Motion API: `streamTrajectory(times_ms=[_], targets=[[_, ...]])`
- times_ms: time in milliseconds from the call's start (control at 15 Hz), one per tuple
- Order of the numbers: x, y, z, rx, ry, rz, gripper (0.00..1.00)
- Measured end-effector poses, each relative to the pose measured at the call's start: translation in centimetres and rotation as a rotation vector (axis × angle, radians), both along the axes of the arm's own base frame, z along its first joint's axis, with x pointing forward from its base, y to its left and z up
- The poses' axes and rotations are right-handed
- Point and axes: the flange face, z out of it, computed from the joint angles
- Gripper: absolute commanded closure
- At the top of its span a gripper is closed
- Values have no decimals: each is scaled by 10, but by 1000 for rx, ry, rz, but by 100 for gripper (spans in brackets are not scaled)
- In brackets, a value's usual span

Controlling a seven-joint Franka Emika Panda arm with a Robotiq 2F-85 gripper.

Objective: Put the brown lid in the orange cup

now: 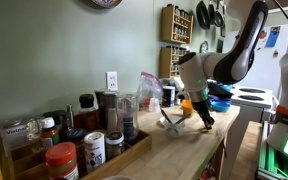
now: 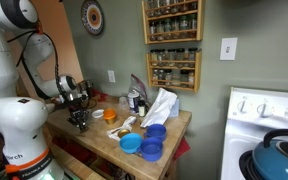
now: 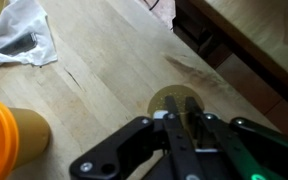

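While I am hovering low over the wooden counter [image 3: 94, 85], I am working on the pickup step: the brown lid [image 3: 174, 100] is lying flat on the wood right at the tips of my fingers [image 3: 171, 130], and it is not in the orange cup [image 3: 6, 135] yet. The fingers are standing close together in the wrist view, but I cannot tell whether they are actually pinching the lid's rim or only sitting over it (their dark bars are covering its near edge). The cup is standing upright on the counter, near the lid but clearly apart from it, off to the low left of the wrist view. I am judging that the next move calls for a sure grip on so thin a cap, then a lift and a short carry sideways to the cup's open mouth, staying clear of the crumpled white wrapper [image 3: 19, 40] lying farther off.
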Motion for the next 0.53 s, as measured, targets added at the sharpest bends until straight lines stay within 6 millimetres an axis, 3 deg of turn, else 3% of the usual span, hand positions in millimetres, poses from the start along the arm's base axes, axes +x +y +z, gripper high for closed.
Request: streamTrajectory(times_ms=[267,533], targets=[[14,-13,16,47,-6,-84,96],[46,-47,48,174,6,-217,96]])
